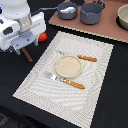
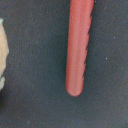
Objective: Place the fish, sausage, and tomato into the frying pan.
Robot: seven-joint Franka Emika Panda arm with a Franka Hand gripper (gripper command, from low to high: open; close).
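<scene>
**Arm parked over the sausage, upper left of the frame**

In the exterior view the gripper (image 1: 23,48) hangs low at the upper left, off the edge of the striped cloth placemat (image 1: 95,65), right above the dark table (image 1: 112,100). The sausage (image 1: 27,55) pokes out from under it as a thin reddish-brown rod, and the tomato (image 1: 43,37), a small glossy red ball, sits just beside the arm's white body. The fingertips are hidden behind the arm's housing, so it's not possible to tell whether they're spread or closed.

The wrist view shows the sausage (image 2: 79,47) close up: smooth, matte red, rounded end, with little ridges down one side, lying on speckled black fabric.

On the mat there's a round tan plate (image 1: 68,66) between a fork (image 1: 64,80) and a knife (image 1: 77,56), both with orange-brown handles. Along the top sits a brown board (image 1: 107,29) with the frying pan (image 1: 67,10), a deeper grey pot (image 1: 92,13) and a bowl (image 1: 123,17) at the right edge. The fish can't be made out for sure.
</scene>
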